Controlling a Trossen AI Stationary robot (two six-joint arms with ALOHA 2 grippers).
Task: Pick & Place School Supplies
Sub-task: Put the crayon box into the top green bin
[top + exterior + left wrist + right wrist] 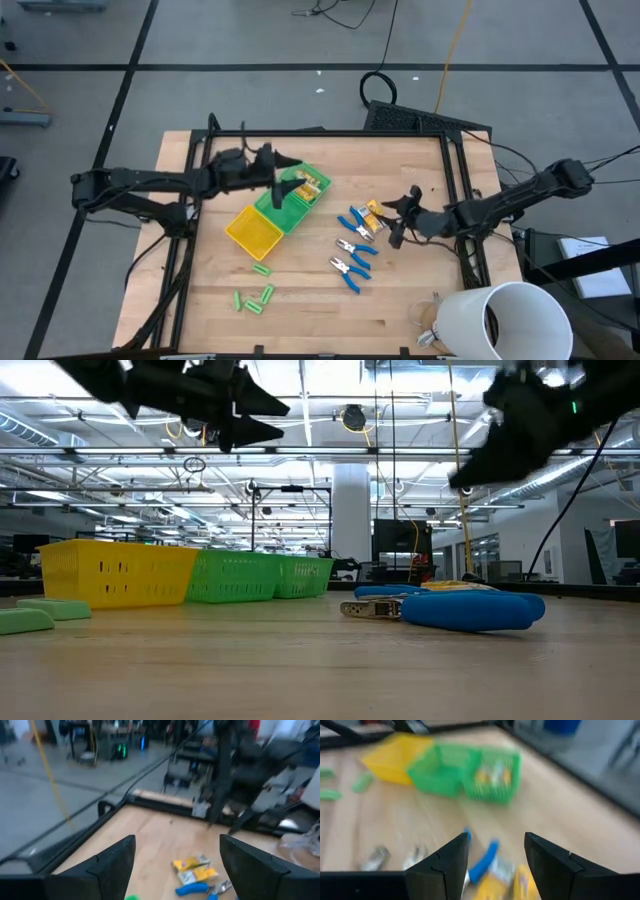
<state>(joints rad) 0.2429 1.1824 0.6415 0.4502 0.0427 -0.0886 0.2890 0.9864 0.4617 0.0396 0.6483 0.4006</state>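
Green sticks [255, 297] lying nearest on bench [400, 310]; white cup [505, 322] alongside. Blue-handled tools [353, 247], yellow pieces [372, 216] sitting mid-bench. Right pincer [398, 218] hovering beside them, parted, empty. Left pincer [283, 173] hanging over tray [262, 228], parted, empty.

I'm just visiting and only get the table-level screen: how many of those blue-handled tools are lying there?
Observer: Three blue-handled tools, lying near each other, as seen from above.
Operator: Is anything in the green basket?
Observer: Yes, yellow-orange pieces lie in the end green compartment of the tray.
Operator: Are the arms holding something?
Observer: No. The wrist views show the left gripper and the right gripper both open, with nothing between the fingers.
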